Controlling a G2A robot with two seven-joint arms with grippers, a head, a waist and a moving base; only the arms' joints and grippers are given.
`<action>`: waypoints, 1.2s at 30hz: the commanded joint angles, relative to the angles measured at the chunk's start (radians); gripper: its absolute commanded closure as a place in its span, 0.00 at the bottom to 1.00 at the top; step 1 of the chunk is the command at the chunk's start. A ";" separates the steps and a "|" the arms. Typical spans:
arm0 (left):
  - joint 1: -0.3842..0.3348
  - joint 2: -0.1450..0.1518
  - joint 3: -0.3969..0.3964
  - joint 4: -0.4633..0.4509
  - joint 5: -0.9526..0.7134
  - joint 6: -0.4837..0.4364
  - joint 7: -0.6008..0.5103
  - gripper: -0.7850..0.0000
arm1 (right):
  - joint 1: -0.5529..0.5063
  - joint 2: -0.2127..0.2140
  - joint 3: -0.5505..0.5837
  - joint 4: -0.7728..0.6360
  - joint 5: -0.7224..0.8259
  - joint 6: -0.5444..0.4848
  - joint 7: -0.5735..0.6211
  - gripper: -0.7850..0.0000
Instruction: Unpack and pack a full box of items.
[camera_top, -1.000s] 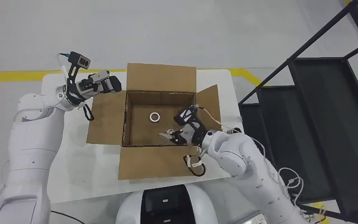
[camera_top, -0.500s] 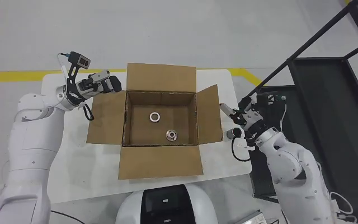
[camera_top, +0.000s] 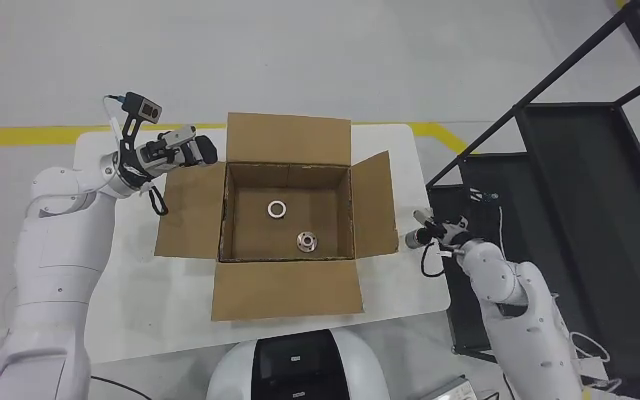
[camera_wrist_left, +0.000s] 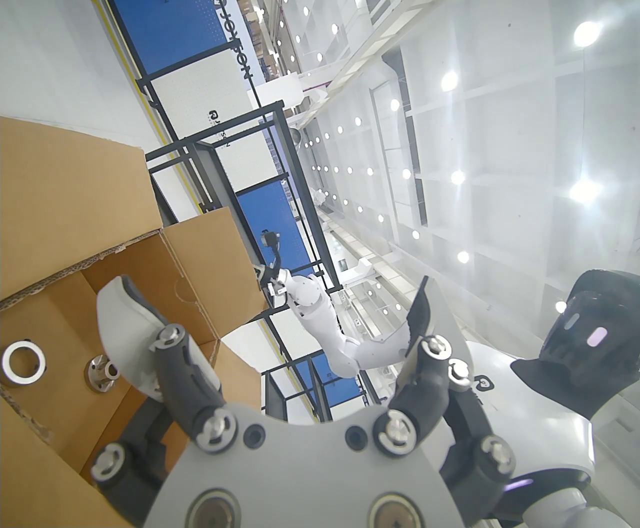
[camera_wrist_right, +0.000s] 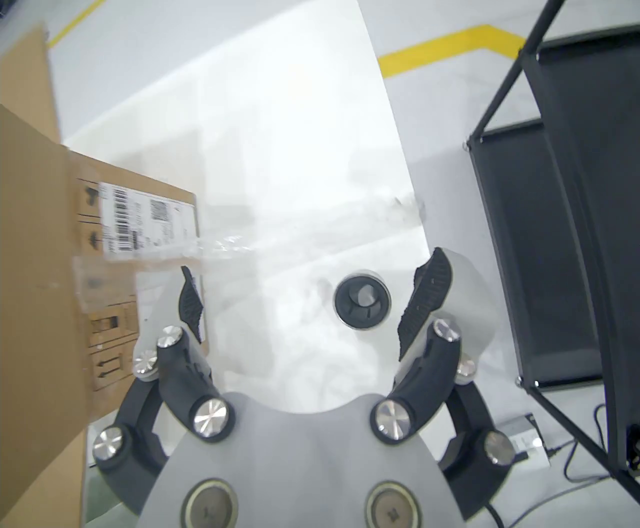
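Left gripper (camera_top: 195, 144) hovers open, raised at the box's (camera_top: 290, 140) ten o'clock; right gripper (camera_top: 420, 233) hangs open at three o'clock, over a black part (camera_wrist_right: 361, 300).

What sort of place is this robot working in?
Probably a warehouse or factory hall: a yellow painted floor line, a black metal shelf rack, and a high white ceiling with rows of lamps.

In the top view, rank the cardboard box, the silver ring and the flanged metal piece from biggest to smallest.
1. cardboard box, by far largest.
2. silver ring and flanged metal piece: about alike in size, so unranked.
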 joint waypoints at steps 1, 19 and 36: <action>0.000 0.000 0.000 0.000 0.000 0.000 0.000 0.00 | 0.015 0.001 -0.006 0.049 -0.007 0.013 0.021 0.10; 0.000 0.000 0.000 0.000 0.000 0.000 0.000 0.00 | 0.186 -0.011 -0.161 0.312 -0.106 0.067 0.040 0.03; 0.000 0.000 0.000 0.000 0.000 0.000 0.000 0.00 | 0.190 -0.010 -0.165 0.307 -0.124 0.068 0.043 1.00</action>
